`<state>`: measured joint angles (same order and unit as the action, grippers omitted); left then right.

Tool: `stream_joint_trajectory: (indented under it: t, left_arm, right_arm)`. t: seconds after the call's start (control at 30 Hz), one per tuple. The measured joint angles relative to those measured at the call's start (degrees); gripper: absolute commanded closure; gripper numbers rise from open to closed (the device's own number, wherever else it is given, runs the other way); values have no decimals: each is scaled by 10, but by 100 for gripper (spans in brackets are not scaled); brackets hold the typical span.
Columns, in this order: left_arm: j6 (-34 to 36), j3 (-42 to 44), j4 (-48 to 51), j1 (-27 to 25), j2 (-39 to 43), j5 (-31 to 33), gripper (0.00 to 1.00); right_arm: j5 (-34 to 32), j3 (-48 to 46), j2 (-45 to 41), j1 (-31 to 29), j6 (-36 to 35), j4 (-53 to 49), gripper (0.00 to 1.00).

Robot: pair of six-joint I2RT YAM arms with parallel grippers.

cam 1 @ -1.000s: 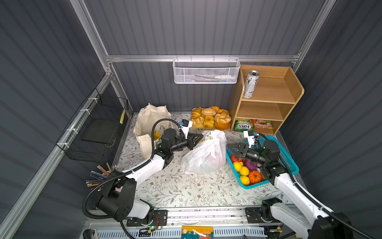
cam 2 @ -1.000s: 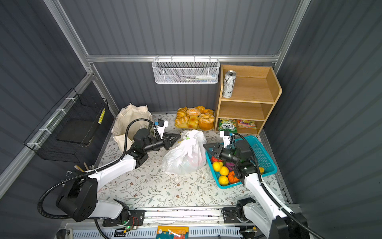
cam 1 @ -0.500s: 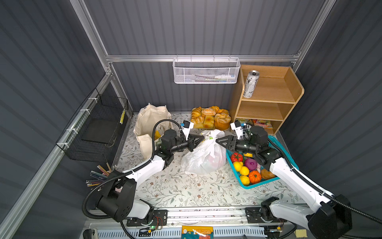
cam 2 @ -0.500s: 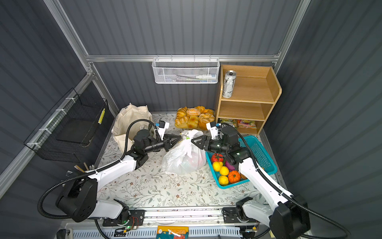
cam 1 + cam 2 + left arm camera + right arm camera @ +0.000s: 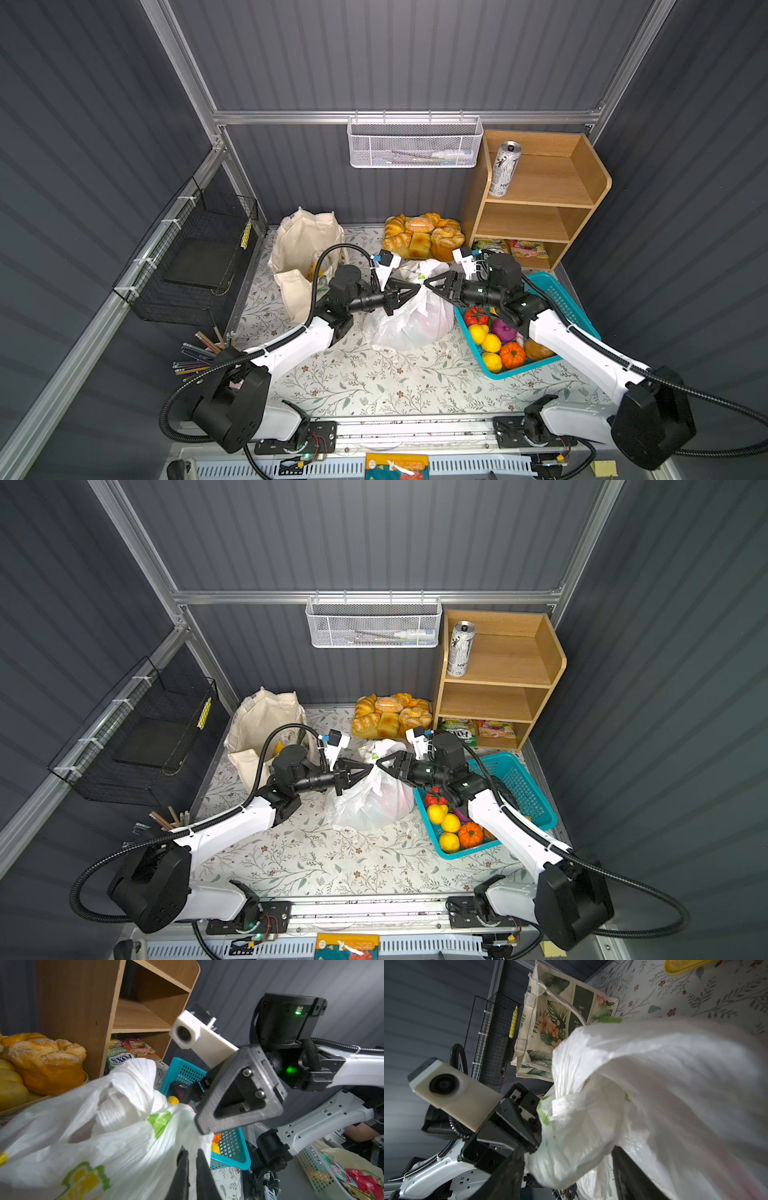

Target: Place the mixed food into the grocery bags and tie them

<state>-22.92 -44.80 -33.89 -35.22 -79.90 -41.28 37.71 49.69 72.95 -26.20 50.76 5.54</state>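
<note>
Mid-frame, my left gripper [image 5: 417,287] pinches the plastic bag [image 5: 409,328] by one handle; my right gripper [image 5: 429,285], jaws wide, should clamp the other squarely

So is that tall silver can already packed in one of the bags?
No, the drink can stands upright on the top level of the wooden shelf unit, not in a bag.

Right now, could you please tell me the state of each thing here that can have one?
plastic bag, bulging, not yet tied
left pincer, shut on its handle
right pincer, open, bag plastic between its jaws
canvas tote, standing open
drink can, upright on the top shelf
turquoise basket, holding produce
</note>
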Motion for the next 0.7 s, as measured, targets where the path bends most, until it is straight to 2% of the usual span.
stream_joint_trajectory:
  t: [0.27,0.4,0.47,0.57,0.6,0.7]
  left_arm:
    - [-2,0,-7,-42,-44,-15,91]
    - [-2,0,-16,-50,-57,-19,91]
    - [-6,0,-22,-52,-60,-21,91]
    - [-8,2,-26,-52,-59,-19,88]
    - [-8,3,-25,-51,-56,-16,86]
    - [4,6,-1,-49,-31,0,79]
  right_arm:
    - [9,12,63,-5,50,76,38]
    - [10,19,79,-6,60,96,60]
    - [10,23,84,-6,59,104,76]
    - [14,25,85,-6,53,111,95]
    - [16,25,85,-5,52,113,99]
    - [26,18,85,2,47,132,100]
